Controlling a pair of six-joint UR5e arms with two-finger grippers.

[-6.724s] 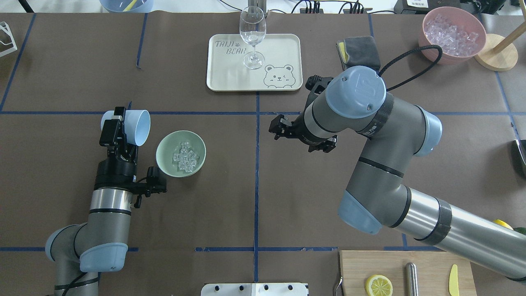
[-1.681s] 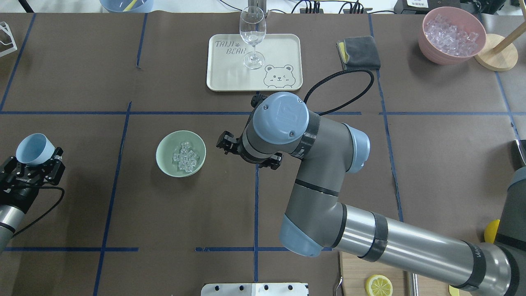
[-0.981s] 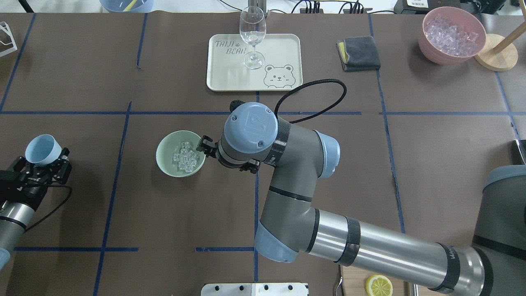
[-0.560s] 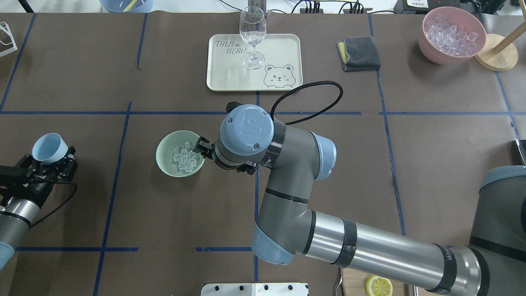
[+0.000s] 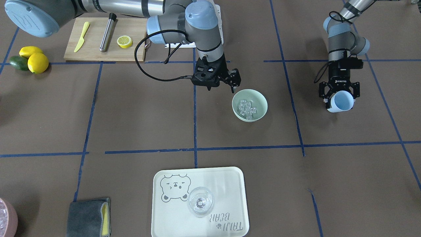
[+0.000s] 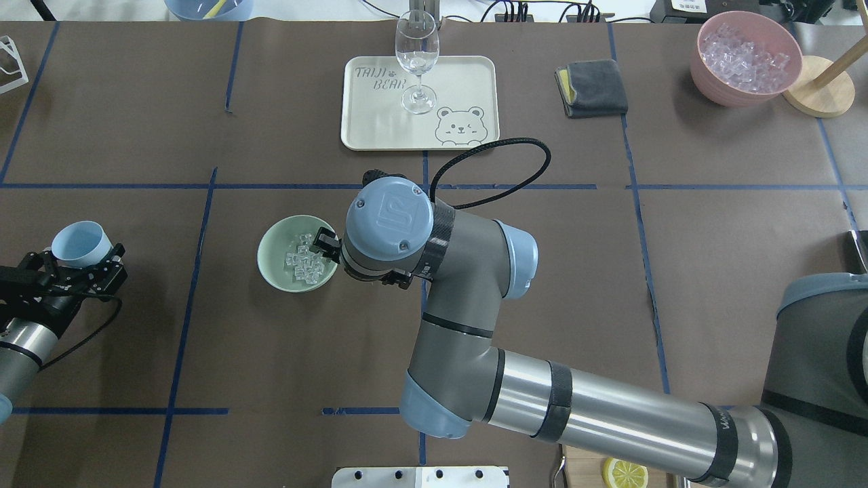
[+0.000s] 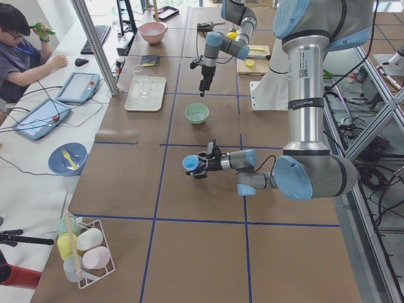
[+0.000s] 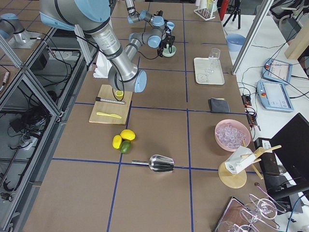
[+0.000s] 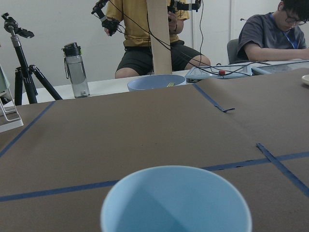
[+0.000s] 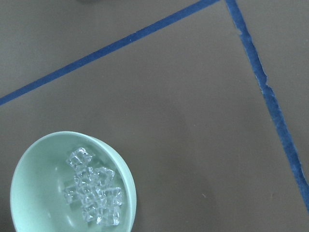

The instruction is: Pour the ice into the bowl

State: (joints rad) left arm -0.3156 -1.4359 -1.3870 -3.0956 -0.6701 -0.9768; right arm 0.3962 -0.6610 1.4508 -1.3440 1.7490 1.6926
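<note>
The pale mint-green bowl (image 6: 274, 271) stands left of the table's middle, with a small heap of clear ice (image 6: 306, 260) in it. Bowl (image 5: 260, 104) and ice (image 5: 246, 109) also show in the front view, and bowl (image 10: 34, 179) and ice (image 10: 94, 193) in the right wrist view. My right gripper (image 6: 325, 245) hovers over the bowl's right rim, open and empty; it also shows in the front view (image 5: 233, 84). My left gripper (image 6: 71, 266) is at the table's left edge, opening around a light blue cup (image 6: 81, 242), which looks empty in the left wrist view (image 9: 176, 200).
A cream tray (image 6: 461, 81) with a wine glass (image 6: 416, 61) stands at the back. A grey cloth (image 6: 591, 88) and a pink bowl of ice (image 6: 712, 85) are at the back right. A cutting board (image 5: 92, 49) and lemons (image 5: 33, 61) lie near the robot's right.
The left arm has drawn back from beside the bowl to the table's left edge, the cup now turned upright and being let go. The right arm has swung left until its gripper is over the bowl's rim.
</note>
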